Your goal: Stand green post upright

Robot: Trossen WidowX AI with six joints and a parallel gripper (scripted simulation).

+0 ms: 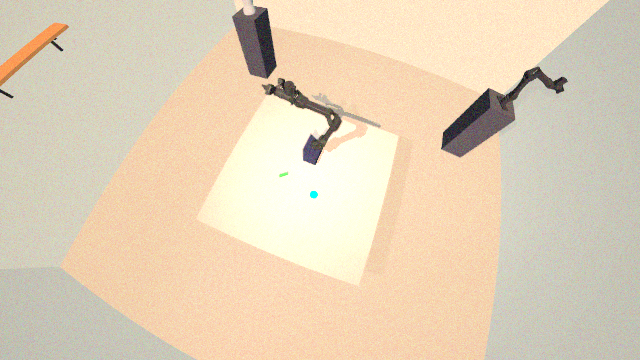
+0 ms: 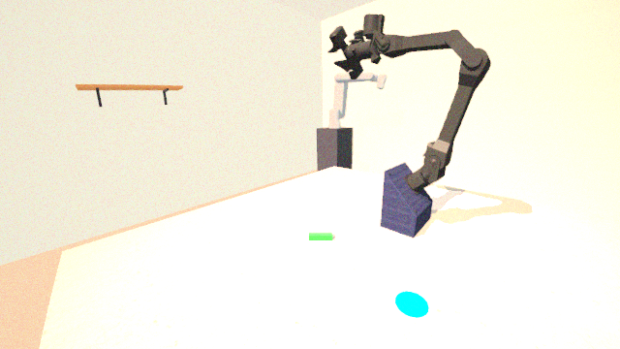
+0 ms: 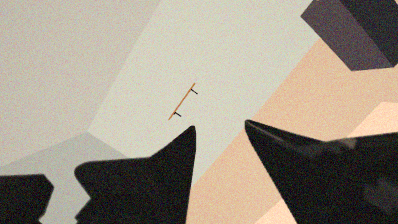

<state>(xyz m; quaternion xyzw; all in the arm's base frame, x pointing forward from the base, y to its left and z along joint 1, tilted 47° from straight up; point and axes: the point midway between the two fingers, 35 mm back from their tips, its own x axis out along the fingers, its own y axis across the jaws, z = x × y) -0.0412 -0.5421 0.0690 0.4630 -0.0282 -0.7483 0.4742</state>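
The green post [image 1: 283, 174] [image 2: 321, 237] lies on its side on the pale table top. The cyan circle [image 1: 313, 194] [image 2: 412, 304] is a flat disc on the same table top, with nothing on it. My gripper [image 1: 265, 88] [image 2: 332, 57] [image 3: 220, 123] is raised high above the table, well away from both the post and the circle. Its fingers stand part way apart, with nothing between them in the wrist view. Neither the post nor the circle shows in the wrist view.
The arm stands on a dark blue base block [image 1: 311, 151] [image 2: 404, 208] on the table top [image 1: 240, 200] [image 2: 194, 271]. A dark pedestal [image 1: 256, 45] [image 2: 334, 147] carries a white arm. Another pedestal [image 1: 475, 125] carries a dark arm. An orange shelf [image 1: 30, 52] [image 2: 128, 87] [image 3: 182, 101] hangs on the wall.
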